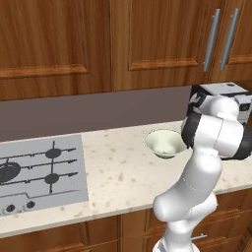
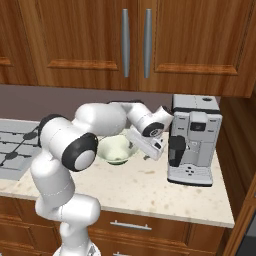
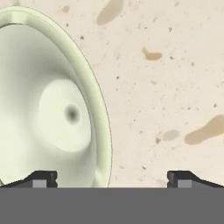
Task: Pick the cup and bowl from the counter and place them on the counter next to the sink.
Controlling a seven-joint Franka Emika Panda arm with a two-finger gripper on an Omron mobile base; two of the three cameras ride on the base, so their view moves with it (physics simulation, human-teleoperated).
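The pale cream-green bowl [image 1: 165, 142] [image 2: 114, 149] sits upright on the beige speckled counter [image 1: 118, 172] [image 2: 150, 185], between the stove and the coffee machine. My gripper [image 2: 148, 155] hangs just over the bowl's right edge, pointing down. In the hand view the bowl [image 3: 48, 109] takes up the left half, and its thin rim runs down between my two wide-apart fingertips; the gripper [image 3: 112, 179] is open and holds nothing. Bare counter [image 3: 166, 87] lies under the right fingertip. The cup and the sink are out of view.
A grey coffee machine [image 2: 194, 145] [image 1: 221, 91] stands close to the right of the bowl and hand. The grey stove plate [image 1: 39, 172] [image 2: 12, 145] lies to the left. Wooden cabinets [image 2: 135, 40] hang above the counter.
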